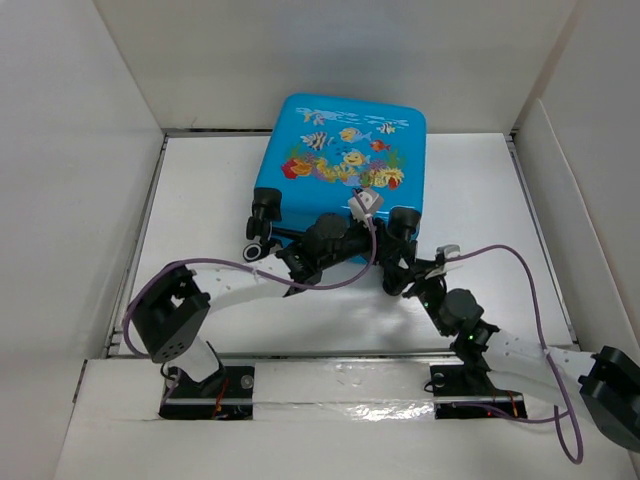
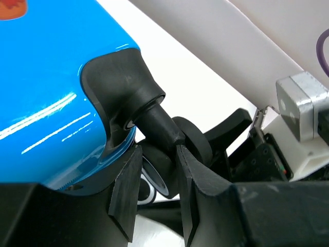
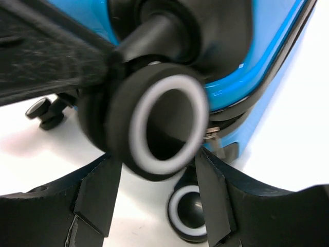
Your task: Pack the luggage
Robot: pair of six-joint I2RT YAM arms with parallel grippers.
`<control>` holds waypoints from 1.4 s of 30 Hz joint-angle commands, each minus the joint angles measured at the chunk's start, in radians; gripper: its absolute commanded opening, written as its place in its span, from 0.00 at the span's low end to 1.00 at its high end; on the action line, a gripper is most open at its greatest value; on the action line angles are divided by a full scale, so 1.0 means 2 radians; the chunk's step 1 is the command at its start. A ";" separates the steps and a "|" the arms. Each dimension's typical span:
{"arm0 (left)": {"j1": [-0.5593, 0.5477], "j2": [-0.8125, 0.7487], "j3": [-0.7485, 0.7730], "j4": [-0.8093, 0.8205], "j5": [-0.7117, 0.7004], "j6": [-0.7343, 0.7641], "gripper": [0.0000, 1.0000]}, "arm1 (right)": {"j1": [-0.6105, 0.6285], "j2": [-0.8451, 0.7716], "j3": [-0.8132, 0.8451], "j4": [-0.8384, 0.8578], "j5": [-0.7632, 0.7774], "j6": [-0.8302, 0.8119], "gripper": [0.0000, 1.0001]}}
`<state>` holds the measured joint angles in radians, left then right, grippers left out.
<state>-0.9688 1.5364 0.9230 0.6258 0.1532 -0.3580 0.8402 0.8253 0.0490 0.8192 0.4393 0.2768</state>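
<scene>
The luggage [image 1: 340, 150], a bright-blue suitcase with a fish print, lies flat and closed at the back middle of the table, wheels toward me. My left gripper [image 1: 385, 228] reaches across to its near right corner. In the left wrist view the gripper [image 2: 157, 190] is part open at a black wheel [image 2: 160, 175] below the blue shell [image 2: 41, 77]. My right gripper [image 1: 400, 262] is just in front of the same corner. In the right wrist view it [image 3: 154, 175] is open, with a white-ringed wheel [image 3: 154, 118] above the gap and a second wheel [image 3: 187, 208] behind it on the table.
White walls [image 1: 70, 150] enclose the table on the left, back and right. The luggage's left-hand wheels [image 1: 260, 228] stick out toward me. Purple cables [image 1: 520, 270] loop from both arms. A raised white ledge [image 1: 330, 375] runs along the near edge.
</scene>
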 commanded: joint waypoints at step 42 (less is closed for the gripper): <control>0.059 -0.251 -0.215 0.003 -0.062 -0.059 0.30 | -0.172 0.130 0.023 0.188 -0.059 -0.089 0.58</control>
<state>-0.8551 1.0332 0.5076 0.5518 -0.0441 -0.4553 0.5320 1.0908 0.0490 1.0405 0.2321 0.1192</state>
